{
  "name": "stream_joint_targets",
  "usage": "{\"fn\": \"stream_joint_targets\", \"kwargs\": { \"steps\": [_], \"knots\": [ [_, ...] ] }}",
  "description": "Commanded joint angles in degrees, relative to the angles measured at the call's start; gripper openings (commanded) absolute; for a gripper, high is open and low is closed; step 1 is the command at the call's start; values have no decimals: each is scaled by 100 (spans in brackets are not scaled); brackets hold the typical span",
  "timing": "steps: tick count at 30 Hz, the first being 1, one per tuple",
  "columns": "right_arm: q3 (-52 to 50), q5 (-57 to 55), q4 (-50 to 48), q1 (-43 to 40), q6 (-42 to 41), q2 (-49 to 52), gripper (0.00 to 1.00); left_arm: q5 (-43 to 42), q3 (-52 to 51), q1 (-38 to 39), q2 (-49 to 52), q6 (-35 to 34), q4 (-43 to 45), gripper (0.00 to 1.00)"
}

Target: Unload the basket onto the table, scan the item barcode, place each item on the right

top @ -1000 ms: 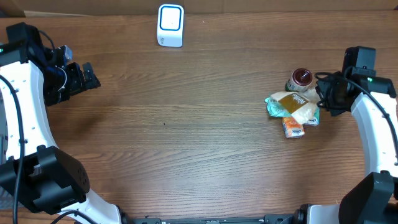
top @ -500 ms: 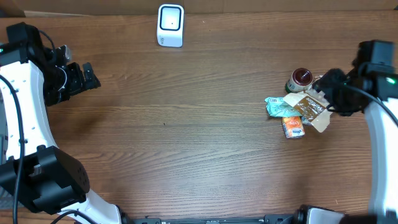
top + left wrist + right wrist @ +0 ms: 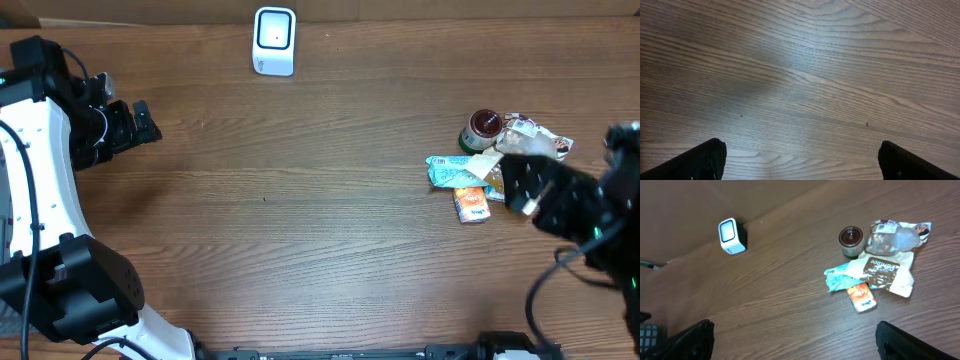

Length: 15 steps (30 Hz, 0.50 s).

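The right pincer (image 3: 796, 342) hangs wide open and empty. Just ahead, the flat brown and cream packet (image 3: 884, 272) lies slanted on the wooden desk (image 3: 765, 305). The small white scanner box (image 3: 731, 236) stands far beyond, leftward. The open left pincer (image 3: 145, 122) is much farther off.

This looks like a robot test bench set up as a shop checkout: a plain wooden table (image 3: 300, 200) with a white-and-black left arm (image 3: 35, 190) and right arm (image 3: 575, 205) reaching over it. A small white scanner (image 3: 274, 40) stands at the far edge. On the right, snack packets (image 3: 465, 172) and a jar (image 3: 484, 126) lie heaped like goods at a till.
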<state>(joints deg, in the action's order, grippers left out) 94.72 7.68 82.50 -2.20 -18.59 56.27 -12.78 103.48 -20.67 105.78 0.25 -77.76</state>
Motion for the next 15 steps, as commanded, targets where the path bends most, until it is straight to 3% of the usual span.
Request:
{"fn": "stream_joint_targets", "kwargs": {
  "steps": [1,15],
  "knots": [
    [61,-46,87,26,109,-221,100,13,50,9,-46,105,9,100],
    [50,-114,227,26,107,-273,100,13,50,11,-46,105,9,100]
  ]
}}
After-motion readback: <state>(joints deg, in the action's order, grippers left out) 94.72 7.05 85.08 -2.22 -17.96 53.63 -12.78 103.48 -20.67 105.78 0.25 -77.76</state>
